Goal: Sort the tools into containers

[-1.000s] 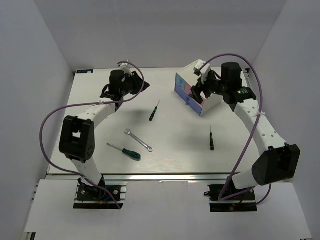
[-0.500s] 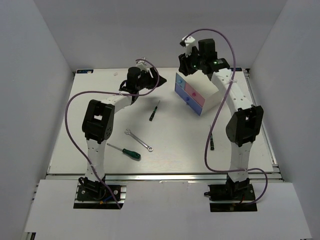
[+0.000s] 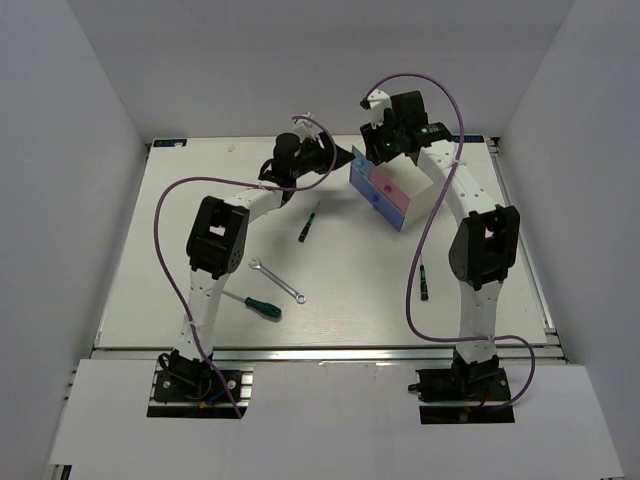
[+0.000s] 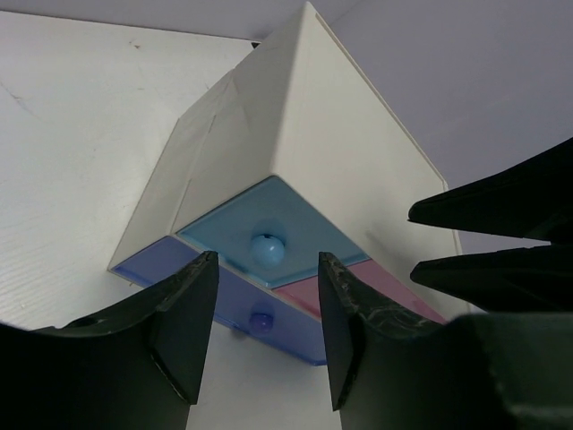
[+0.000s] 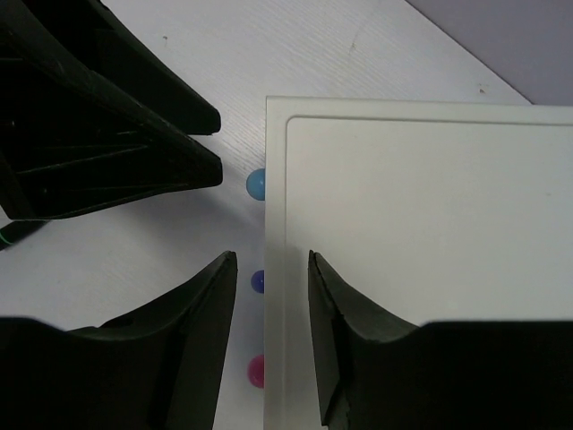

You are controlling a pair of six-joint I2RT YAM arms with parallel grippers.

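Observation:
The containers are coloured drawers in a small white cabinet (image 3: 420, 195) at the back of the table. My left gripper (image 4: 266, 260) is open, its tips just short of the light blue drawer's knob (image 4: 267, 248); a darker blue drawer (image 4: 215, 291) sits below and a pink drawer (image 4: 394, 296) beside the light blue one. My right gripper (image 5: 272, 258) hangs open over the cabinet's top (image 5: 421, 269), one finger on each side of its front edge, not gripping. On the table lie a silver wrench (image 3: 277, 280), a green-handled screwdriver (image 3: 255, 303) and two dark mini screwdrivers (image 3: 308, 222) (image 3: 424, 282).
The two grippers are close together at the cabinet's front top corner; the left gripper (image 5: 116, 134) shows in the right wrist view. Purple cables loop above both arms. White walls enclose the table on three sides.
Both arms have swung in to the cabinet. The left gripper moved right, up to the drawer fronts. The right gripper moved over the cabinet's top front edge and its jaws narrowed.

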